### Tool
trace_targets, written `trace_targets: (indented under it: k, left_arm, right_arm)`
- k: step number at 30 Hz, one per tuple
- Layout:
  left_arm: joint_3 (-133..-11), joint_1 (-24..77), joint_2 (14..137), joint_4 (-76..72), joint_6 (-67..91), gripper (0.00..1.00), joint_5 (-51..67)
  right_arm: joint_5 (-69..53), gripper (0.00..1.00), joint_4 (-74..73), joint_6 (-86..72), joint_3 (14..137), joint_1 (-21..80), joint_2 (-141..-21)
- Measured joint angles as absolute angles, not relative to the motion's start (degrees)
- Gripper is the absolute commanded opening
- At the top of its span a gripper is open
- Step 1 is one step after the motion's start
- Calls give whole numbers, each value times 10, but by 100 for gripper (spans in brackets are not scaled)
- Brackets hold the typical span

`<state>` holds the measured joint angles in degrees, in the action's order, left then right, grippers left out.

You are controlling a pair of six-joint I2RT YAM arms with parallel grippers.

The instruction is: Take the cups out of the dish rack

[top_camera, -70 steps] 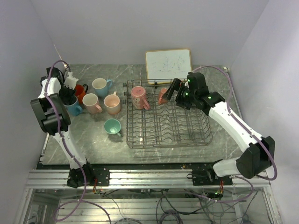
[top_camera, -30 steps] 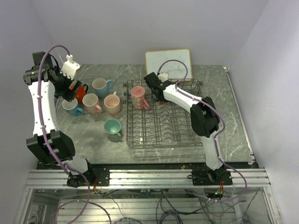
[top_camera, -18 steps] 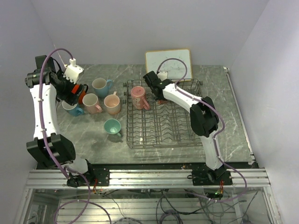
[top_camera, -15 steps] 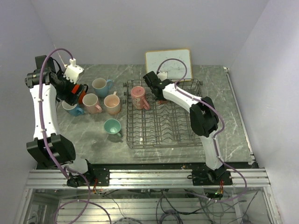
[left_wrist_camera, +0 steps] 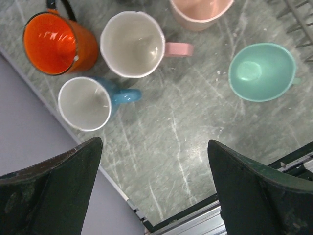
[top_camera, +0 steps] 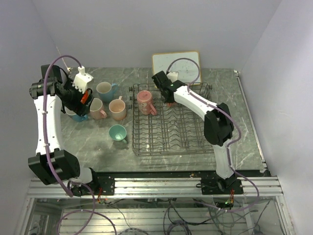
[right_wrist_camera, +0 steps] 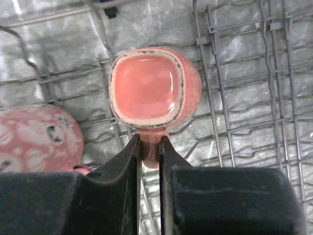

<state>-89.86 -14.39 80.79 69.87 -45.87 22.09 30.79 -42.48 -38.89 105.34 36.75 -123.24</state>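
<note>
In the right wrist view a salmon-pink cup [right_wrist_camera: 149,90] sits among the tines of the grey wire dish rack [right_wrist_camera: 274,73]. My right gripper [right_wrist_camera: 150,140] is shut on its handle [right_wrist_camera: 150,149]. A second, patterned pink cup [right_wrist_camera: 34,137] stands beside it in the dish rack [top_camera: 176,142]. From above, my right gripper [top_camera: 168,100] hides most of the held cup; the patterned cup [top_camera: 145,102] shows plainly. My left gripper [left_wrist_camera: 154,142] hangs open over bare table near the orange-red [left_wrist_camera: 51,41], pink [left_wrist_camera: 132,44], blue [left_wrist_camera: 85,103] and teal [left_wrist_camera: 261,71] cups.
More cups stand on the table left of the rack: light blue [top_camera: 105,89], pink [top_camera: 95,106], peach [top_camera: 117,107] and teal [top_camera: 117,132]. A wood-framed whiteboard [top_camera: 176,68] leans behind the rack. The table's left edge meets the wall [left_wrist_camera: 29,147].
My right gripper has closed on the salmon-pink cup's handle in the rack. My left arm has swung right and now hovers over the cups on the table, still open.
</note>
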Motion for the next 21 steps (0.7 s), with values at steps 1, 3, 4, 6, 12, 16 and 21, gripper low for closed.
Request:
trace_targets:
  k: [1,3,4,6,12,16,21]
  left_arm:
    - [-891,-142,804,697,-460,99,228]
    - [-868,-136,789,690,-463,99,245]
    - [-858,-133,782,687,-466,99,253]
    - [-841,-128,769,679,-470,99,267]
    - [-785,-98,739,627,-475,99,303]
    - [-741,-75,713,585,-487,99,340]
    - [-688,-62,627,545,-525,99,394]
  right_arm:
    - [303,0,-426,-389,1053,368,-1219]
    - [290,0,-425,-390,1045,368,-1182]
    - [282,0,-424,-390,1040,368,-1159]
    - [262,0,-419,-394,1028,367,-1111]
    - [171,0,-383,-417,976,367,-976]
    - [55,0,-339,-441,913,367,-906]
    - [-107,0,-256,-490,824,367,-856]
